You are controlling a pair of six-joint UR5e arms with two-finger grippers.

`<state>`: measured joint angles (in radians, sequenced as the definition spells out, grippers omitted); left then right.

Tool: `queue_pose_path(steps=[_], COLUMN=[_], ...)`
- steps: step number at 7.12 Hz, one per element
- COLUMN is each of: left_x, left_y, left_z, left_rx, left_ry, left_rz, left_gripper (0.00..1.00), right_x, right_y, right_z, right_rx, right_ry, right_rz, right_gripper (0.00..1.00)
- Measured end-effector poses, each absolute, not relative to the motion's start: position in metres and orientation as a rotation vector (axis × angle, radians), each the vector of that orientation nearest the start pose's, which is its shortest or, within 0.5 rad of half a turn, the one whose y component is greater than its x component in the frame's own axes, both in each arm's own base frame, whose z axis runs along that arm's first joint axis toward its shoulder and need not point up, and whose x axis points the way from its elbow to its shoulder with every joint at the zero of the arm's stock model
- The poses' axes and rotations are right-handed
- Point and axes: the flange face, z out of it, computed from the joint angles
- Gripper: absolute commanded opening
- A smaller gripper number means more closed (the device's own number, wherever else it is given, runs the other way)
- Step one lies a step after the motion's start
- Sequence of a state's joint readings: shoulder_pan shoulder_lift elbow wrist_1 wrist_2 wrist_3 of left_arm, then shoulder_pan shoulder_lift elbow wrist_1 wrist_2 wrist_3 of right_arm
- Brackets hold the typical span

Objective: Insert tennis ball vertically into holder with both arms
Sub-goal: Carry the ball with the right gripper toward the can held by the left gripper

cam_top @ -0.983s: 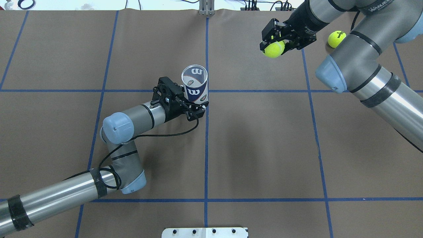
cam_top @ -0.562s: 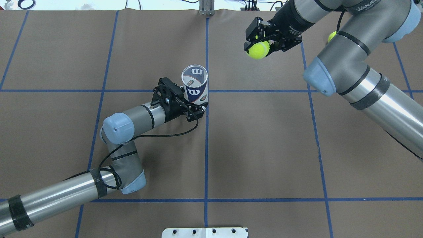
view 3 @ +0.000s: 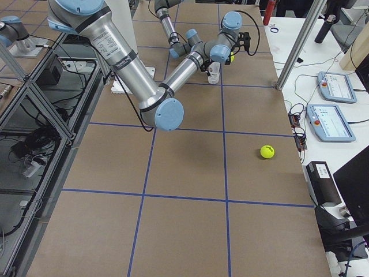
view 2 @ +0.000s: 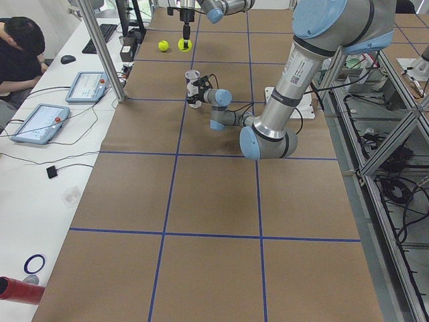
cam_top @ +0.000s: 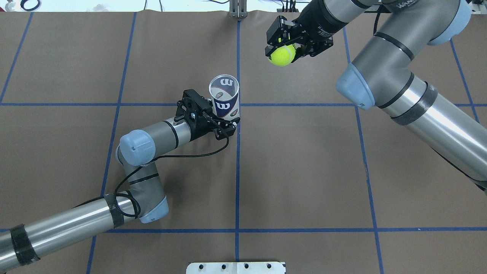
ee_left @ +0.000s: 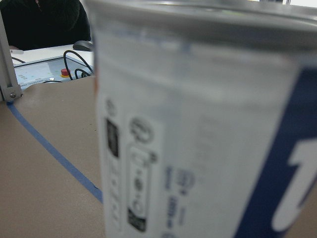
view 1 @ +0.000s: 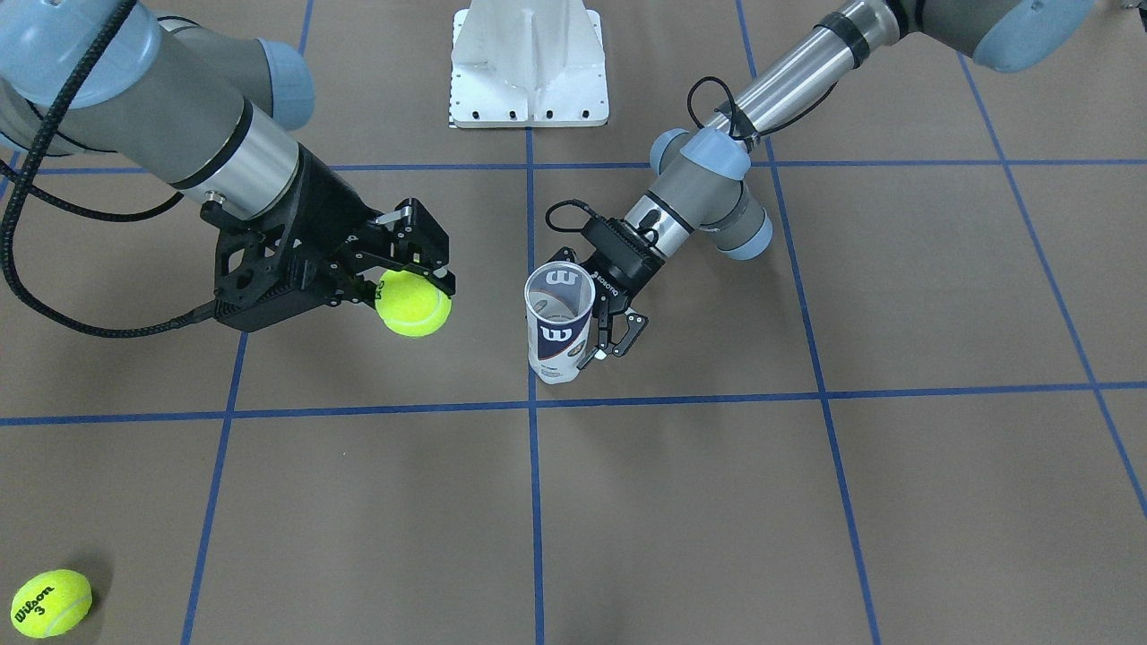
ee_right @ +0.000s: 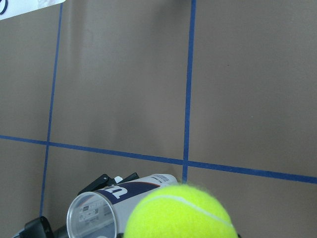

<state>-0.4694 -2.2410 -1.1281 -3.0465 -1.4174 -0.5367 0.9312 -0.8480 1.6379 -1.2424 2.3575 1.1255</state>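
The holder (cam_top: 224, 97) is a clear can with a navy-and-white "W" label. It stands upright near the table's middle, open end up and empty. It also shows in the front view (view 1: 559, 322) and fills the left wrist view (ee_left: 198, 124). My left gripper (cam_top: 225, 115) is open around its lower part. My right gripper (cam_top: 282, 46) is shut on a yellow tennis ball (cam_top: 282, 55). It holds the ball in the air beyond the holder and to its right, apart from it. The right wrist view shows the ball (ee_right: 181, 213) beside the holder's open mouth (ee_right: 94, 214).
A second tennis ball (view 1: 51, 603) lies on the table at the far right side, also seen in the right exterior view (view 3: 267, 151). A white metal base (view 1: 529, 63) sits at the robot's edge. Blue tape lines cross the brown table.
My right gripper has carried the ball leftward, closer to the holder. The left arm and the holder have not moved.
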Motion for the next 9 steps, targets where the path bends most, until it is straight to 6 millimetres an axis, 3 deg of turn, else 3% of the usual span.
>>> queue_pose_path(steps=[2,5,9], left_x=[0.584,0.584,0.584], left_y=[-0.463,-0.463,-0.463], left_z=[0.295,0.295,0.294], left_rx=[1.249,1.249,1.253], left_ry=[1.169,1.169,1.170], left_rz=[0.290,0.290,0.290], left_gripper=[0.73,0.72,0.71], right_x=[-0.354,-0.376,-0.430], right_y=[-0.566,-0.557,-0.553], right_z=[0.128,0.102,0.077], right_rx=[0.131,0.149,0.177], right_ry=[-1.263,-1.273,-1.244], right_rz=[-0.024,-0.025,-0.012], right_gripper=[0.00,0.00,0.00])
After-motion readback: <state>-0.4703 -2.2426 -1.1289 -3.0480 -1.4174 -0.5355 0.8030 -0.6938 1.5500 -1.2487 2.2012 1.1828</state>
